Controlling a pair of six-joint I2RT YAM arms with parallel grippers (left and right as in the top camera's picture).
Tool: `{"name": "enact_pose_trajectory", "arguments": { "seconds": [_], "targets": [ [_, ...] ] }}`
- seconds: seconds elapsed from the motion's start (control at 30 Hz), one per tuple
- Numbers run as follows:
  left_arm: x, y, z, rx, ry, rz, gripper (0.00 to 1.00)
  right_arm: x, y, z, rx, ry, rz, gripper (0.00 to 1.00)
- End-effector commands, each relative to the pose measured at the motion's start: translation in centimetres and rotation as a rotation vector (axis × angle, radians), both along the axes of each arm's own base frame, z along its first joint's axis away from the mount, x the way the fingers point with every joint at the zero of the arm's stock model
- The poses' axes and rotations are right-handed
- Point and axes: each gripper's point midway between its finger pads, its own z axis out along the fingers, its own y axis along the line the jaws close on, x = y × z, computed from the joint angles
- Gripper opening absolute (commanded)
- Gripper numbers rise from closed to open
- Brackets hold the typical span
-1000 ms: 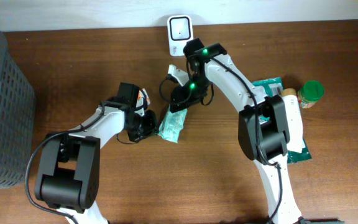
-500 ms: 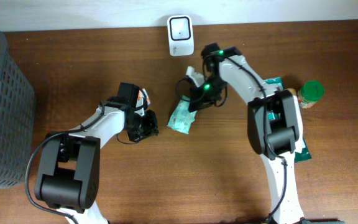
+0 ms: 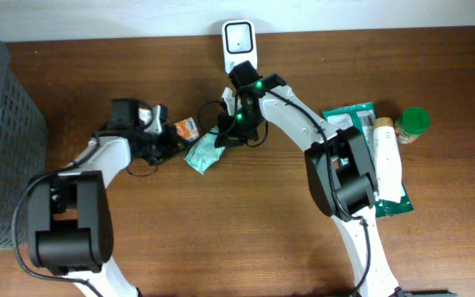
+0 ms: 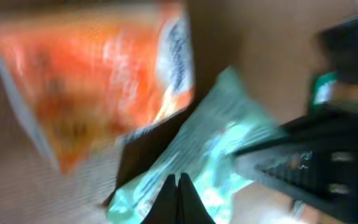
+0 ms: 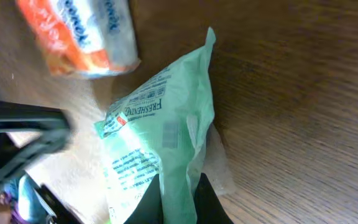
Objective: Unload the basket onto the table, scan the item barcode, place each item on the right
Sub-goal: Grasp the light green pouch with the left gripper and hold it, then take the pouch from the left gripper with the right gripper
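Overhead: R gripper (image 3: 222, 139) is clamped on the top edge of the mint-green plastic packet (image 3: 203, 155), jaws pinched in tight vs. half-open a sec ago. The packet has slid left across the table and now lies just below the white wall-side scanner box (image 3: 239, 40), near it but not under its face. L gripper (image 3: 168, 142) has swung up and left, off the packet. There's a small orange-and-white snack packet (image 3: 188, 128) just beside the green one.

L wrist: blurry. L fingers are pressed together w/ nothing between them, tips hovering over the green packet's lower end (image 4: 222, 149). Orange packet (image 4: 98, 81) is up-left, and the R arm's dark body is at far right.

R wrist: clear view. The green packet (image 5: 160, 137) hangs away from my R fingers (image 5: 151, 199), printed face w/ text toward the cam. Can't see a barcode on this side. Orange packet (image 5: 79, 31) sits top-left, apart from it.

My read: grip's secured, so the item is ready to set down. Next comes letting go of it on the table, just below the scanner.
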Motion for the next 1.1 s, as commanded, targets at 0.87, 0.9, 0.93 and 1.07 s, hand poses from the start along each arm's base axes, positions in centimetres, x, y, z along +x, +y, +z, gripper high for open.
{"name": "enact_pose_trajectory", "arguments": {
  "seconds": [0.87, 0.9, 0.93, 1.07],
  "targets": [
    [-4.5, -3.2, -5.9, 0.256, 0.191, -0.094, 0.00, -0.8, -10.4, 1.0, 0.010, -0.079, 0.343, 0.61],
    [-4.5, -3.2, -5.9, 0.256, 0.191, -0.094, 0.00, 0.2, -11.4, 1.9, -0.006, -0.118, 0.353, 0.66],
    [-4.5, -3.2, -5.9, 0.256, 0.191, -0.094, 0.00, 1.5, -12.4, 2.5, -0.033, -0.159, 0.344, 0.71],
    [-4.5, -3.2, -5.9, 0.256, 0.191, -0.094, 0.00, 3.6, -12.5, 2.5, 0.025, -0.272, 0.373, 0.72]
  ]
}}
